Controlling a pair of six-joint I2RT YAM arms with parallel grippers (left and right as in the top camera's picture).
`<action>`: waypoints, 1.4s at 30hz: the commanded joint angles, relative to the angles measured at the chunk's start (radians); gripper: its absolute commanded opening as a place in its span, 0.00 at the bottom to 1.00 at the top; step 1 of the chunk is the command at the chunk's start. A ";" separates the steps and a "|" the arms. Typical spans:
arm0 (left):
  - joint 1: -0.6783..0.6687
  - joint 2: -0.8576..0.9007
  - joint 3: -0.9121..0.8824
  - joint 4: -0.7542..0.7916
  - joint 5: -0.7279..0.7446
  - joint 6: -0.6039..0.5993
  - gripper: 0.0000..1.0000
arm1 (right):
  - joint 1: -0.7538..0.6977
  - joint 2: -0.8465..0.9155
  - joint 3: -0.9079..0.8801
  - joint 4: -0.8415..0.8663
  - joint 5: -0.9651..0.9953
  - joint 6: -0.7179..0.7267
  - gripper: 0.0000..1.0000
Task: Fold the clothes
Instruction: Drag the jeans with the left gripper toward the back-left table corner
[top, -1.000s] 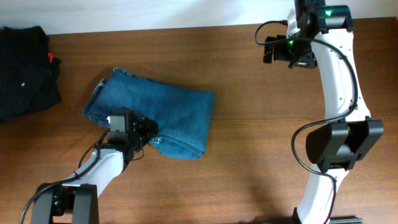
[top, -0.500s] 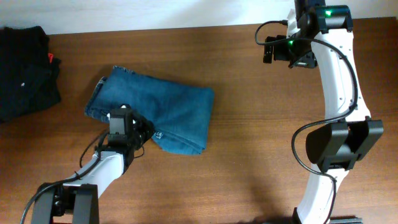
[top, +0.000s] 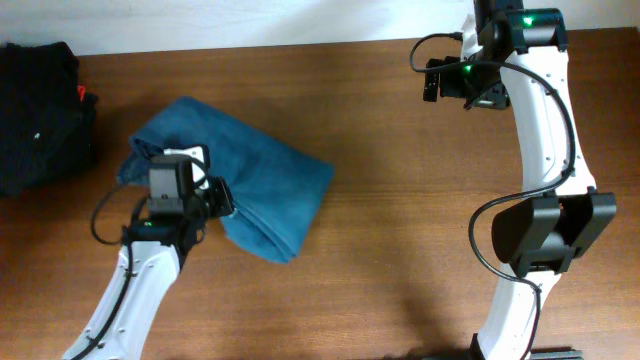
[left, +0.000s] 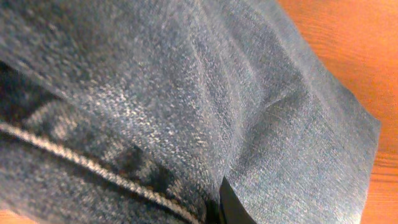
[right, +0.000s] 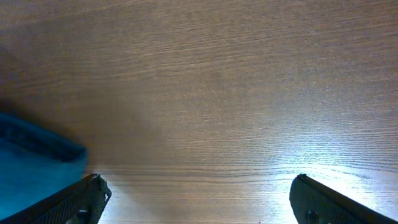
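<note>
The clothes, folded blue denim jeans (top: 265, 180), lie bunched on the left half of the wooden table (top: 400, 250). My left gripper (top: 213, 197) is at their near-left edge, shut on a fold of the denim, and the cloth is humped up around it. In the left wrist view, denim (left: 186, 93) with a pale stitched seam fills the frame, and one black fingertip (left: 231, 206) presses into it. My right gripper (right: 202, 200) hangs open over bare wood at the far right (top: 440, 82), well away from the jeans. A blue corner of the jeans (right: 31, 165) shows at the left of the right wrist view.
A black garment pile (top: 40, 115) with a small red tag (top: 82, 97) sits at the far left edge, close to the jeans. The right arm's white links (top: 545, 150) stand along the right side.
The left gripper has shut on the jeans' near edge and moved mostly up, lifting the cloth so the bundle has shifted left. The right arm has not moved.
</note>
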 joint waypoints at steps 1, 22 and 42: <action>0.008 -0.045 0.130 -0.048 -0.147 0.221 0.00 | -0.006 0.004 -0.005 0.000 0.008 -0.006 0.99; 0.186 0.019 0.628 -0.379 -0.051 0.508 0.00 | -0.006 0.004 -0.005 0.000 0.008 -0.006 0.99; 0.409 0.591 1.373 -0.639 0.135 0.872 0.00 | -0.006 0.004 -0.005 0.000 0.008 -0.006 0.99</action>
